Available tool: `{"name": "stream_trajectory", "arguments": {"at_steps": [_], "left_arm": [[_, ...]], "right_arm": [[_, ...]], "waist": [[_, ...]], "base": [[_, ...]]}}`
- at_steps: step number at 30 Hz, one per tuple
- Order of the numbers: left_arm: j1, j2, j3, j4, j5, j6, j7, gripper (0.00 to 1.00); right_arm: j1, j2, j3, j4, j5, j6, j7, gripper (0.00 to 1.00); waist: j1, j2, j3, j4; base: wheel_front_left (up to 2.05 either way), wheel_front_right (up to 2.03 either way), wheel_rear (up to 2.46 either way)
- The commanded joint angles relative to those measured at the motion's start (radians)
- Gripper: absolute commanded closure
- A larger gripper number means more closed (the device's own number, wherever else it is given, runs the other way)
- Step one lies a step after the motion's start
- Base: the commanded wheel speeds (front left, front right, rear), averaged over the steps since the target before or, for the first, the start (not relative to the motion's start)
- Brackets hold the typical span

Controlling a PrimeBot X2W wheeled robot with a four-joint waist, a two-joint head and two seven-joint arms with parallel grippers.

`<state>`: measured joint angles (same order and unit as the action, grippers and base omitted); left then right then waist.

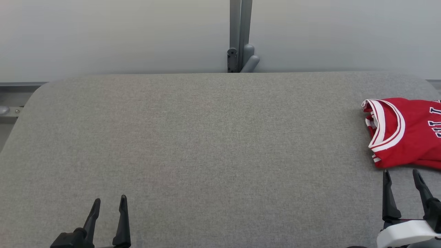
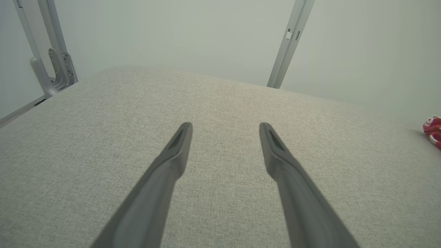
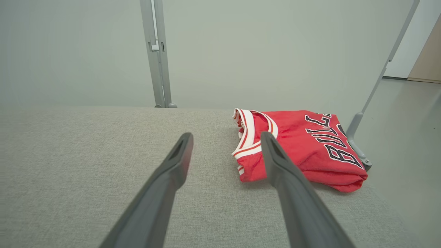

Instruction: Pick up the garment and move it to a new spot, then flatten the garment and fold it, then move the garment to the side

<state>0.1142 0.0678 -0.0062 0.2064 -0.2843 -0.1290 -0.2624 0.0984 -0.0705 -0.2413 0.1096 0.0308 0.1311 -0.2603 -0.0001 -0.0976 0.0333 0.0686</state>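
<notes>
With the left gripper (image 1: 110,198) and right gripper (image 1: 400,171) open and empty, and the jersey (image 1: 406,132) seemingly folded aside, withdraw without snagging it.

Lab: padded table (image 1: 206,137), partition panels (image 1: 103,34)

Grey fabric table (image 1: 206,137) – plain pale wall (image 1: 103,34) – grey metal post (image 1: 240,34)

The garment (image 1: 406,134) is running off the head view's right edge, cutting its lettering short, and in the left wrist view the garment (image 2: 433,129) is peeking in at the right edge, too small to make out. In the right wrist view one finger (image 3: 277,162) of the right pincer (image 3: 226,134) is covering part of its near hem, and the fold is hiding its lower layers.
</notes>
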Motion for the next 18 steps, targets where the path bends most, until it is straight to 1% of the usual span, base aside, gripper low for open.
{"name": "stream_trajectory", "arguments": {"at_steps": [1,11,18], "left_arm": [[0.011,0.011,-0.009,0.005,-0.012,-0.003,-0.003,0.00],[0.010,0.027,-0.042,0.016,-0.042,-0.004,-0.003,0.00],[0.006,0.030,-0.043,0.019,-0.049,-0.004,-0.003,0.00]], "right_arm": [[0.022,0.008,0.008,-0.008,-0.012,-0.001,-0.004,0.00],[0.020,0.015,0.039,0.006,-0.025,-0.001,-0.004,0.00],[0.022,0.017,0.051,0.019,-0.029,-0.001,-0.004,0.00]], "waist": [[0.0001,0.0001,-0.006,-0.006],[0.0001,0.0001,-0.011,-0.018],[0.0001,0.0001,-0.011,-0.018]], "base": [[0.00,0.00,0.00],[0.00,0.00,0.00],[0.00,0.00,0.00]]}}
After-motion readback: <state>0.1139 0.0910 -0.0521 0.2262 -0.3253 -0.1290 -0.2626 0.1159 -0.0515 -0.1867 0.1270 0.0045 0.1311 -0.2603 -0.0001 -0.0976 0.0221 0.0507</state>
